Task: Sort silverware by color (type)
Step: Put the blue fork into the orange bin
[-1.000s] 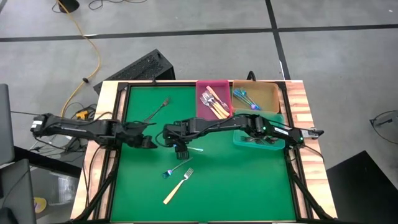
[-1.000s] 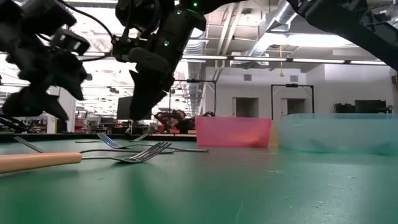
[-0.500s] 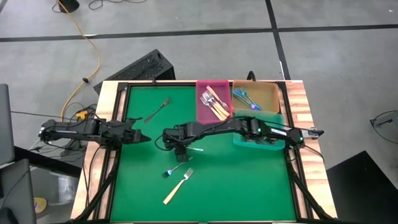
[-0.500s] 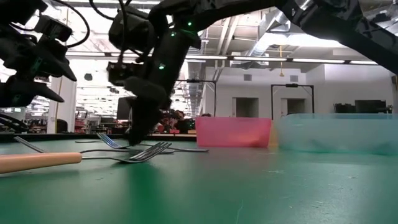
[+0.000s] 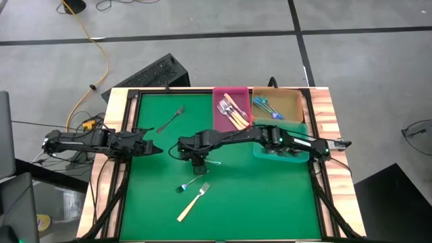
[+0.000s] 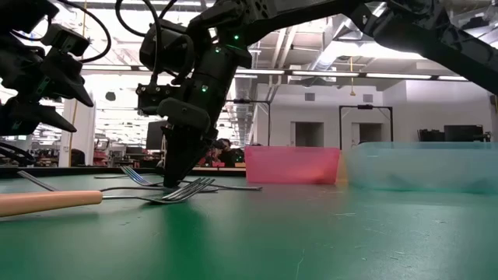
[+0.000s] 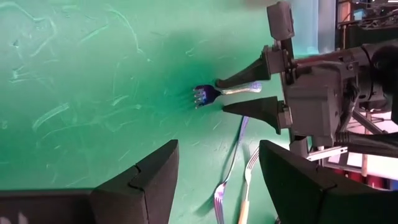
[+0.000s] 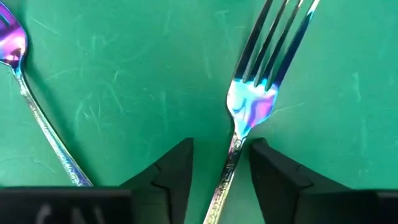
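An iridescent blue fork (image 8: 255, 106) lies flat on the green mat (image 5: 270, 196) near the table's middle, its handle between the right gripper (image 5: 197, 160)'s fingers, which straddle it, partly open and not yet clamped. Just beside it lie a second blue fork (image 5: 187, 185) and a tan-handled fork (image 5: 193, 202). A dark fork (image 5: 171, 119) rests well apart. The left gripper (image 5: 150, 149) hovers open and empty beside them. Pink bin (image 5: 233, 91), tan bin (image 5: 294, 101) and teal bin (image 5: 260, 150) stand along the far-right edge.

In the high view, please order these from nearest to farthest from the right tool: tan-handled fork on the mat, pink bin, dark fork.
From the right tool:
1. Tan-handled fork, near edge of mat.
2. Pink bin, back edge.
3. Dark fork, back-left.
Items 2 and 3 are close.
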Tool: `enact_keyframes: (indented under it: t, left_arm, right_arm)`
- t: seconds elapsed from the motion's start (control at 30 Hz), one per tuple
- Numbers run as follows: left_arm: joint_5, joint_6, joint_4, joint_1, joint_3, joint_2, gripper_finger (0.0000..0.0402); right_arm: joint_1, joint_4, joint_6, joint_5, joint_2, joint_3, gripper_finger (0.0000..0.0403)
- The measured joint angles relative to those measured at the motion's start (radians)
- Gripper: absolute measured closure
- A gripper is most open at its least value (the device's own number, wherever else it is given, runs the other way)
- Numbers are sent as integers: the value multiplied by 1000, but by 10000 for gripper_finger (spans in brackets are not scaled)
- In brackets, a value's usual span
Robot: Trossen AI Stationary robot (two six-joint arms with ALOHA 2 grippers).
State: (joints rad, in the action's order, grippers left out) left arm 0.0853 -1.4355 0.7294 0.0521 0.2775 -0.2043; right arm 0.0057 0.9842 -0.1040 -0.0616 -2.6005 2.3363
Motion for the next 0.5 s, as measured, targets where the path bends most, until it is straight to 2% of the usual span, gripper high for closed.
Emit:
enact_keyframes:
  t: [0.27,0.5]
  left_arm:
    - [9,19,0,0,0,0,196]
    - [10,39,-1,0,0,0,196]
  right_arm:
    - [-11,18,51,1,-2,-1,311]
    - [-11,30,54,3,-3,-2,354]
